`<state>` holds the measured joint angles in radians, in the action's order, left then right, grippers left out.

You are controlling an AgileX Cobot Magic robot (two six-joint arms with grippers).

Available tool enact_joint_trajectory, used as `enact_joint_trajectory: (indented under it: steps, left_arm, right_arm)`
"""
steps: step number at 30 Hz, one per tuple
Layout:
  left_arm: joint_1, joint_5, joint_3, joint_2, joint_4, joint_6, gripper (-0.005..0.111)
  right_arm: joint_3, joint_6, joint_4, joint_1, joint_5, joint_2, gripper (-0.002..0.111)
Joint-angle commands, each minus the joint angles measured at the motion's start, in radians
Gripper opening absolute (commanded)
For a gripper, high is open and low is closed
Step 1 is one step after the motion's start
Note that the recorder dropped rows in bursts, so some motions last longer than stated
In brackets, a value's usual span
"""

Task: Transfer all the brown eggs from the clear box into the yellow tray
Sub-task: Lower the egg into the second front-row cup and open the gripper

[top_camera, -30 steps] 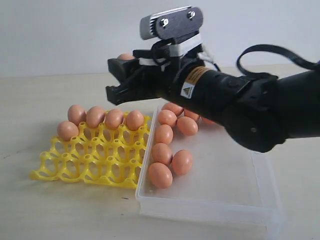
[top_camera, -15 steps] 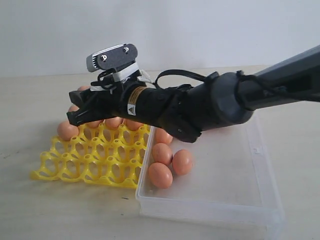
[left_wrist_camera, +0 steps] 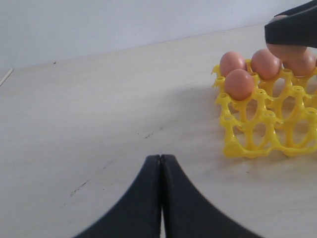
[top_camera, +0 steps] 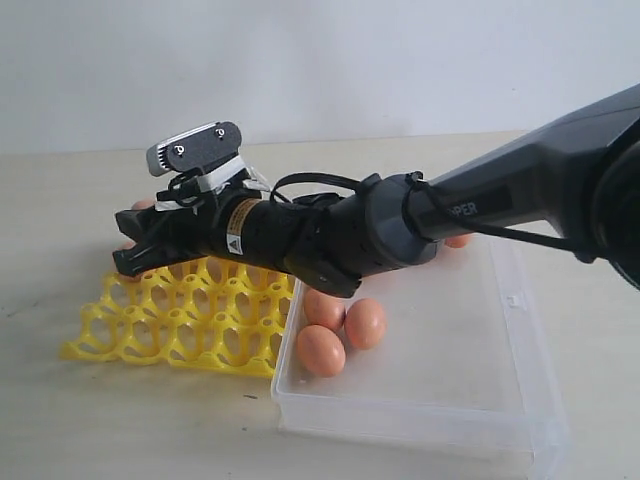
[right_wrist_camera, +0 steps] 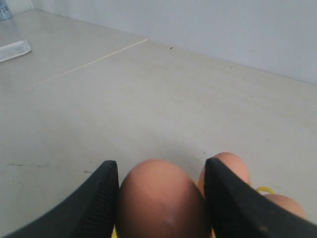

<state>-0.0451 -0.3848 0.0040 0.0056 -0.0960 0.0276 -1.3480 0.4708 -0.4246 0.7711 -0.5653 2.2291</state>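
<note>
My right gripper (top_camera: 130,245) reaches across over the far left part of the yellow tray (top_camera: 170,335), shut on a brown egg (right_wrist_camera: 161,198) that fills the gap between its fingers. Several brown eggs (left_wrist_camera: 238,84) sit in the tray's cups at its far left; the arm hides them in the exterior view. The clear box (top_camera: 450,400) stands to the right of the tray, with three eggs (top_camera: 321,350) showing near its left wall and one more (top_camera: 460,241) peeking from behind the arm. My left gripper (left_wrist_camera: 161,157) is shut and empty, low over the table facing the tray (left_wrist_camera: 257,134).
Bare table (left_wrist_camera: 99,109) lies between the left gripper and the tray. The right arm (top_camera: 400,230) spans the box's far left corner and the tray's back rows. A pale wall stands behind the table.
The right arm has swung left from above the box's edge and lowered, carrying the egg to just over the tray's far left cups.
</note>
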Motion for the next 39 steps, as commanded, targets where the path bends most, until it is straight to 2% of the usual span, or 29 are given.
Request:
enact_joint_trajectory:
  steps: [1,15,22,39]
  left_arm:
    - [-0.005,0.006,-0.004,-0.006,0.001,-0.005,0.000]
    - [-0.005,0.006,-0.004,-0.006,0.001,-0.005,0.000]
    - [-0.005,0.006,-0.004,-0.006,0.001,-0.005,0.000]
    - [-0.005,0.006,-0.004,-0.006,0.001,-0.005,0.000]
  right_arm:
    - [-0.009,-0.033,-0.006,0.002,-0.019,0.017,0.000]
    - [-0.009,-0.088,0.012,0.000,-0.005,0.073,0.000]
    - [-0.031,-0.164,0.164,-0.009,0.006,0.079,0.000]
    - [-0.058,-0.164,0.133,-0.009,0.040,0.120,0.000]
